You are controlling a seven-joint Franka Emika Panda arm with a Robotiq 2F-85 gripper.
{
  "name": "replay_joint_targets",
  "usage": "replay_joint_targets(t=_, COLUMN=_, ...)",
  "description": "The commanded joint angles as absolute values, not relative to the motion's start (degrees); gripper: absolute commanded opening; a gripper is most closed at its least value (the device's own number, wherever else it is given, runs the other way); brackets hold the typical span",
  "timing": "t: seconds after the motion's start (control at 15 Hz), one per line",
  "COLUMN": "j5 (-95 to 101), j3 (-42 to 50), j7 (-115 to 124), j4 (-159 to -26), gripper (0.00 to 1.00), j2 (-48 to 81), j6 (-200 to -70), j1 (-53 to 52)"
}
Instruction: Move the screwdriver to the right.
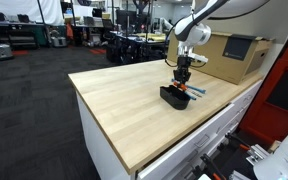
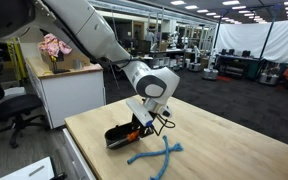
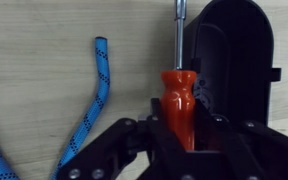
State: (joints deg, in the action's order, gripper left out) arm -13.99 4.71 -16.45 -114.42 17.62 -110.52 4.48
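looking down from the wrist, the gripper [image 3: 181, 140] is clamped on the screwdriver [image 3: 179, 100]: its black fingers [image 3: 152, 140] press the orange handle from both sides. the thin silver shaft points to the far side, running just beside the left wall of the black tray [image 3: 246, 70]. only this view shows the grip. it also shows the blue rope [image 3: 92, 105] with dark flecks, lying apart to the left on the wooden table [image 3: 44, 40].

in both exterior views the handle is only a speck of orange under the gripper, at the tray's edge, and whether it rests on the wood cannot be told. an exterior view shows the white arm [image 2: 94, 40] reaching down from the left. an exterior view adds a cardboard box [image 1: 234, 55] on the far side of the table, its dark label [image 1: 237, 47] too small to read.
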Motion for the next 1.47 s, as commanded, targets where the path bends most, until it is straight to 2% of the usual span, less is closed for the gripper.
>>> replay_joint_targets(t=0.0, j5=-12.54, j3=3.88, j7=-13.56, j4=-115.20, gripper=0.08, j2=17.94, j6=-113.72, j1=4.94)
replay_joint_targets(t=0.67, j5=-22.36, j3=1.89, j7=-24.68, j4=-114.80, gripper=0.08, j2=17.46, j6=-112.57, j1=8.11)
replay_joint_targets(t=1.4, j5=-12.61, j3=3.68, j7=-17.70, j4=-115.34, gripper=0.08, j2=17.77, j6=-115.49, j1=6.97)
